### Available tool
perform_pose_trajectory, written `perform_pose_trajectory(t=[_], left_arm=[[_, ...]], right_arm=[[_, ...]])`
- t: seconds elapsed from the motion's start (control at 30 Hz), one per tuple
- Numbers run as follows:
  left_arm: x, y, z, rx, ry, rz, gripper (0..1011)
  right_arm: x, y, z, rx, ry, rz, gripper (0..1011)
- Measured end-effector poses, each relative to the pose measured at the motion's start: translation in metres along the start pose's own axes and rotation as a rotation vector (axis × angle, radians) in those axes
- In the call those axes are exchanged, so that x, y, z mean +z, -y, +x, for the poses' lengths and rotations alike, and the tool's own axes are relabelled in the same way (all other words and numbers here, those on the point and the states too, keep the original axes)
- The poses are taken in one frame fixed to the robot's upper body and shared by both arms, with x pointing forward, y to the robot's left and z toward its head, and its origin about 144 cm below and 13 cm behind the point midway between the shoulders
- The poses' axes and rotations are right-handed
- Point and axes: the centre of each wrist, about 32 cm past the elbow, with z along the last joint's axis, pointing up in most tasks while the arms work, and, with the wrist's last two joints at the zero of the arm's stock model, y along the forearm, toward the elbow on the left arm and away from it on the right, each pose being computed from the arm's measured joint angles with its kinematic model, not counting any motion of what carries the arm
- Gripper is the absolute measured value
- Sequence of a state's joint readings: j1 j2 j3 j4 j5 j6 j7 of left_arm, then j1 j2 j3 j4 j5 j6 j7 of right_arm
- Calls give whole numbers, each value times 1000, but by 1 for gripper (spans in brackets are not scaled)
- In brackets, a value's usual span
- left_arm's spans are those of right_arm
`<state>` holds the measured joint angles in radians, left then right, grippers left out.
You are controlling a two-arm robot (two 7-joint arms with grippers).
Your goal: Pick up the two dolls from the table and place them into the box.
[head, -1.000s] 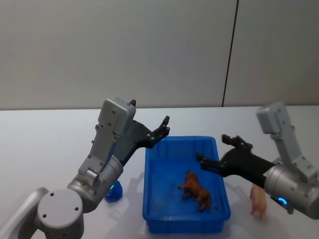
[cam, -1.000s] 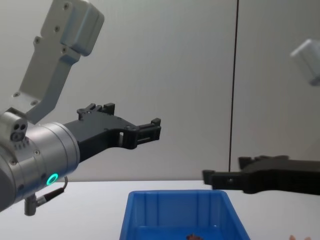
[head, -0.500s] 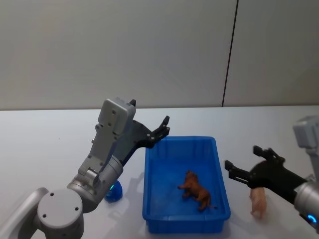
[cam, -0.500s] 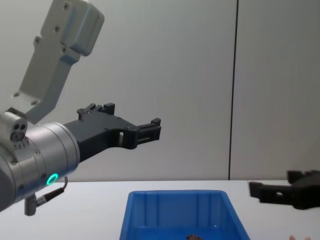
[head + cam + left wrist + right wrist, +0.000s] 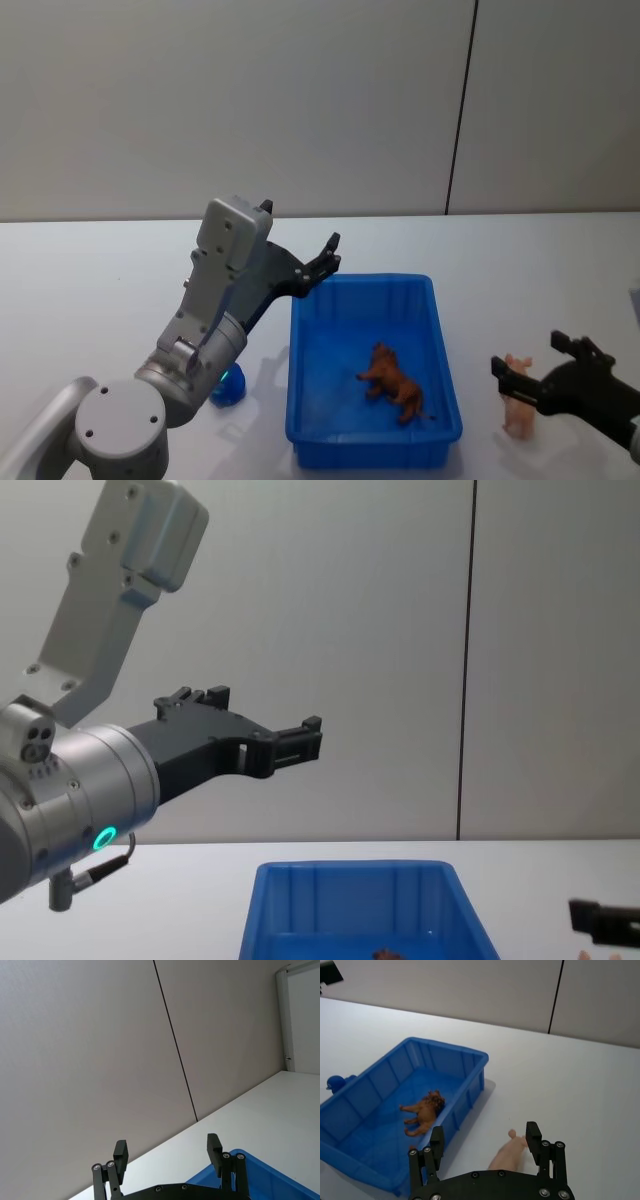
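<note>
Item 1, box (image 5: pixel 365 281): a bright blue bin with ribbed inner walls. I log it standing on the white table (image 5: pixel 90 290) in the middle of my head view, its long side running away from the robot.

Item 2, reddish-brown doll (image 5: pixel 395 383): lying on the floor of the box, in the near right part. It looks clear of the walls.

Item 3, pale pink doll (image 5: pixel 517 405): on the table outside the box, near the right wall toward the front corner. The right wrist view shows it lying stretched out, apart from the box.

Item 4, blue doll (image 5: pixel 230 385): on the table just beside the box's left wall, partly hidden behind the left arm in my head view.

Item 5, right gripper (image 5: pixel 527 357): low over the table on the robot's right, close by the pale pink doll. Its fingers are spread wide and hold nothing. In the right wrist view the doll shows between the two fingers. I cannot tell whether either finger touches it.

Item 6, left gripper (image 5: pixel 328 255): held high by the box's far left corner. Its fingers are apart and empty. My chest view puts it well above the box's rim.
</note>
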<state>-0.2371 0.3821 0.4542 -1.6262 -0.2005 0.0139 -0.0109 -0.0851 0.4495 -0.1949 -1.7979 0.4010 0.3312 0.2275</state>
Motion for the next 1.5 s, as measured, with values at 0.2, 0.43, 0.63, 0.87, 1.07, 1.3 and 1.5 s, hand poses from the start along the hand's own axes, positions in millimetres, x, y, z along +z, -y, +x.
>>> perform_pose_trajectory(t=[0.2, 0.43, 0.63, 0.87, 1.07, 1.3, 1.5], left_arm=[[0, 0, 0, 0, 0, 0, 1001], [0, 0, 0, 0, 0, 0, 1001], [0, 0, 0, 0, 0, 0, 1001], [0, 0, 0, 0, 0, 0, 1001], [0, 0, 0, 0, 0, 0, 1001], [0, 0, 0, 0, 0, 0, 1001], [0, 0, 0, 0, 0, 0, 1001]], right_arm=[[-6, 4, 1, -12, -16, -38, 1001], [-14, 4, 2, -20, -32, -80, 1001], [-22, -2, 2, -24, -49, -117, 1001], [-28, -12, 1, -29, -59, -138, 1001], [-31, -21, 0, -32, -63, -152, 998], [-34, -29, -1, -34, -67, -167, 839], [-35, -35, 0, -39, -67, -182, 673]])
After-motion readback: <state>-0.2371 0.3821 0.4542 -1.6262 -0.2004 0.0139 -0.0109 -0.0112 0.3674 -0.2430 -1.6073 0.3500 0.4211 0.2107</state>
